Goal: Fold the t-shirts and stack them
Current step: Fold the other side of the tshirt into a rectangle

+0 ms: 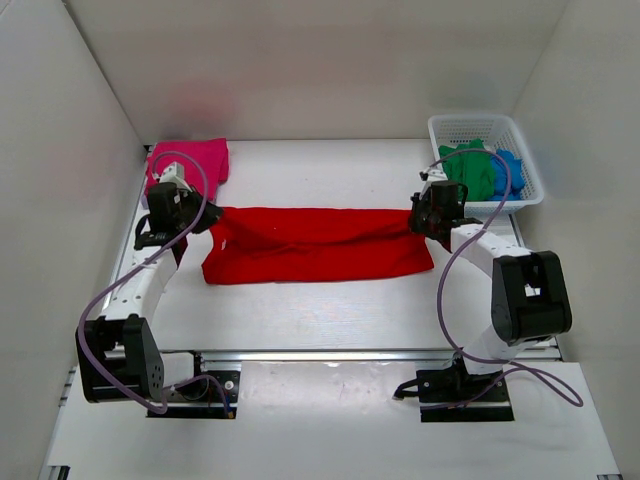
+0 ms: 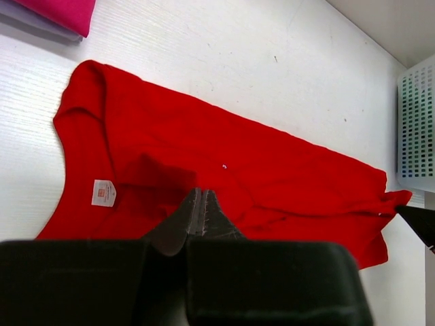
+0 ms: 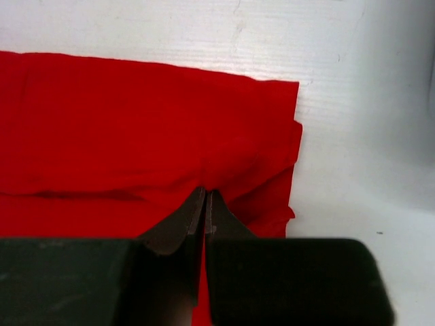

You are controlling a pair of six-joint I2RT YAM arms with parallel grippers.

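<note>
A bright red t-shirt (image 1: 320, 245) lies stretched left to right across the table's middle, folded lengthwise, its neck label (image 2: 103, 192) facing up. My left gripper (image 1: 208, 216) is shut at its far-left corner, and in the left wrist view its tips (image 2: 199, 192) meet at a raised, shadowed fold of red cloth. My right gripper (image 1: 413, 222) is shut on the shirt's far-right corner, where wrinkles run into the closed tips (image 3: 205, 191). The far edge runs taut between the two grippers. A folded magenta-pink t-shirt (image 1: 190, 160) lies at the back left.
A white mesh basket (image 1: 480, 122) at the back right holds a green t-shirt (image 1: 470, 170) and a blue t-shirt (image 1: 508, 170). White walls enclose the table on three sides. The right gripper's dark tip (image 2: 418, 221) shows in the left wrist view beside the basket (image 2: 418, 129).
</note>
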